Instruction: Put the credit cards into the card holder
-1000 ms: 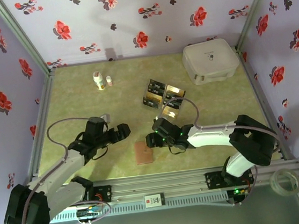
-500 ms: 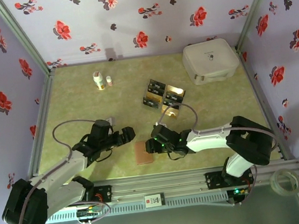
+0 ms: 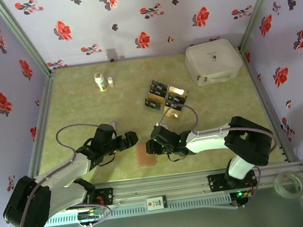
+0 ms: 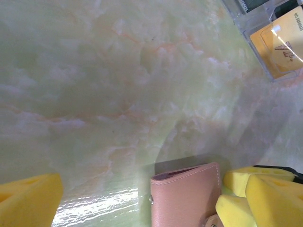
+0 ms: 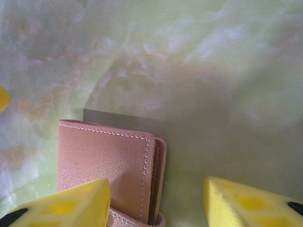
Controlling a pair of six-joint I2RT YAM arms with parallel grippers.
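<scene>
Card holder [image 3: 145,154], top view: closed and flat on the worktop [image 3: 85,110], close to the near edge at about mid-width. Long axis runs roughly near edge to far edge. Credit cards [image 3: 160,95] sit apart, toward the middle of the worktop, none loaded yet. Left gripper [image 3: 131,140] is just beside the holder's left side; right gripper [image 3: 153,146] is at its right far corner. Judgement: the two flank it so one can steady it while the other works the cover open.

Left wrist view: left gripper [image 4: 151,191] has its jaws fully apart, nothing between them except the holder's [image 4: 187,194] far end poking in. One gold card [image 4: 281,42] lies in a clear tray [image 4: 251,26] farther off.

Right wrist view: right gripper [image 5: 156,201] has its jaws apart, not clamped. One pad [image 5: 66,203] hangs over the holder's [image 5: 106,158] cover, the other [image 5: 251,203] stands off over bare worktop. The holder's layered edge lies between them, pointing toward the off-side pad. Judgement: placed to pinch that edge.
</scene>
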